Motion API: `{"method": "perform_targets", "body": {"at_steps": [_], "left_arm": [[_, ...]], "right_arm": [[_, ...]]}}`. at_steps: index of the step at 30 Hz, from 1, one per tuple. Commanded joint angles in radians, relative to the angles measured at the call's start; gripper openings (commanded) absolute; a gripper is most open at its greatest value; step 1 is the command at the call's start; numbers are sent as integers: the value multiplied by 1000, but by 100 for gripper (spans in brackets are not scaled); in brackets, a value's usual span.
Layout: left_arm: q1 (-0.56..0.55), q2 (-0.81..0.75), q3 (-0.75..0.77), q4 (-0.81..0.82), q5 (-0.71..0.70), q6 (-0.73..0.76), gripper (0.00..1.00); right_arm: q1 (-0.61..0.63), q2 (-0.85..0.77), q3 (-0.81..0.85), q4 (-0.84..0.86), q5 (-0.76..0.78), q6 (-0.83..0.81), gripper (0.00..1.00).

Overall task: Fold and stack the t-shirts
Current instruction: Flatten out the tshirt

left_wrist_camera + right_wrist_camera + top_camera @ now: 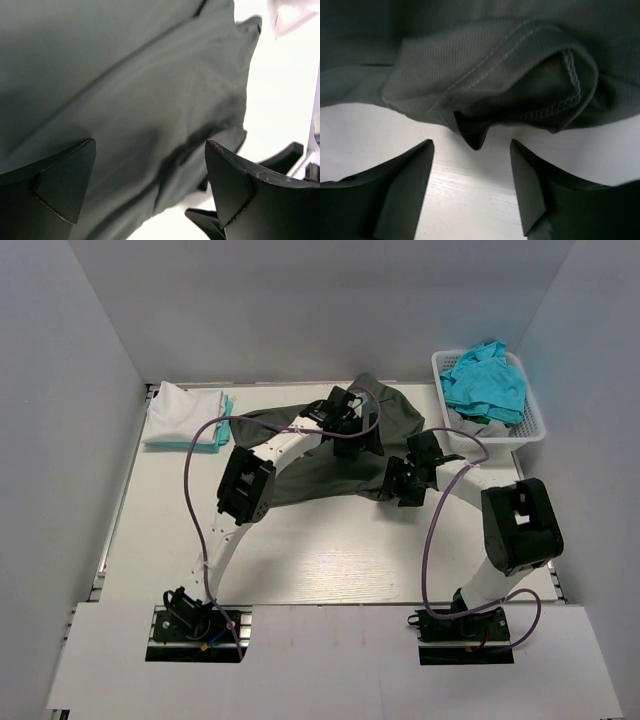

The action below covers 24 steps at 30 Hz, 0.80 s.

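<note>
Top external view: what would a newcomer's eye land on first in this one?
A dark shirt sprawls across the middle of the table, with the left gripper open over it and the right gripper open at its near edge. At the far right a white basket is heaped with turquoise shirts; at the far left lies a folded white shirt on a teal shirt.

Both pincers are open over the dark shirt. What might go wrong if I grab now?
1. The right pincer faces a curled-over hem of the dark shirt; closing there may catch doubled layers, so the fold could come out bunched.
2. The left pincer hangs over a creased stretch; a pinch may lock that wrinkle in.
3. The basket sits close to the right arm; a wide swing might knock it.
</note>
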Motion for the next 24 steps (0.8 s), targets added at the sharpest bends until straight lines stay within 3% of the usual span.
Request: {"method": "perform_targets", "body": {"at_steps": [1,2,3,7,8,9,15,21,22,24], "left_arm": [[11,12,47,47,-59,9,100],[11,21,47,29,-68,9,100],[2,21,47,18,-95,9,100],[-9,47,-24,-3,-172,9,100],[-9,47,-24,-14,-172,9,100],[-9,58,-24,-37,-194,-1,100],[-9,110,-6,-146,-301,-11,100],[-9,148,19,-223,-366,-51,100],[-9,148,19,-223,-366,-51,100],[-9,159,19,-236,-376,-61,100]], "right_arm": [[-6,37,6,72,49,40,67],[-6,43,3,80,58,45,64],[-3,53,4,100,54,48,52],[-3,75,-2,140,43,89,28],[-4,76,-5,137,40,95,18],[-3,75,-17,135,43,95,0],[0,-25,-87,18,31,86,0],[0,-286,-235,-163,-46,60,0],[3,-339,-252,-185,-46,58,8],[5,-425,-313,-265,-66,64,8]]}}
